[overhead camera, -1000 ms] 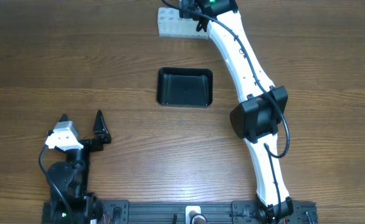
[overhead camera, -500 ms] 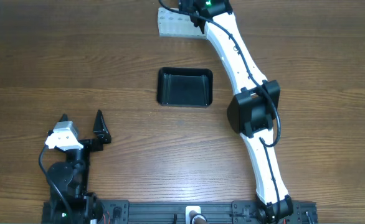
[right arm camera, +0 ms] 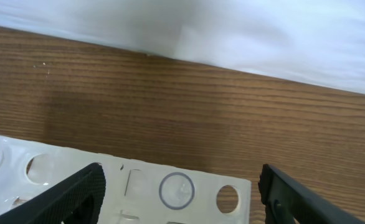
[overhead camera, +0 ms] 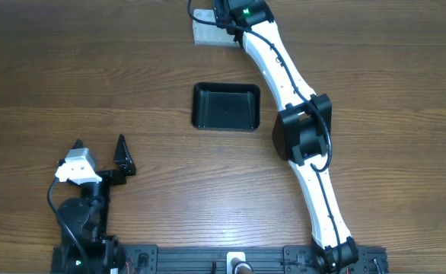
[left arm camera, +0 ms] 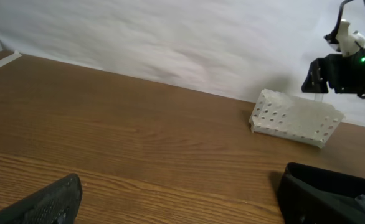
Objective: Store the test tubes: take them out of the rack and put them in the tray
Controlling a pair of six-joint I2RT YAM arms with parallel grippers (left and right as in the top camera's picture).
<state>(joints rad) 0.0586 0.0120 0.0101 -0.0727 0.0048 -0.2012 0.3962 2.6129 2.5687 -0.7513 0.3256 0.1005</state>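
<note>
White rack holds a clear tube; my right hand hangs wide open over it. I judge the tube light, slick, fragile: pinch below its rim

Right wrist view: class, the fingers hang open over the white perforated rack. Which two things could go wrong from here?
1. The white perforated plastic rack looks unfastened by the wooden table's far edge. If the clear round test tube sticks as the right gripper pulls, the rack may lift or tip.
2. The tube looks smooth, so it could slip from the fingers on the way to the black rectangular tray in mid-table.
</note>
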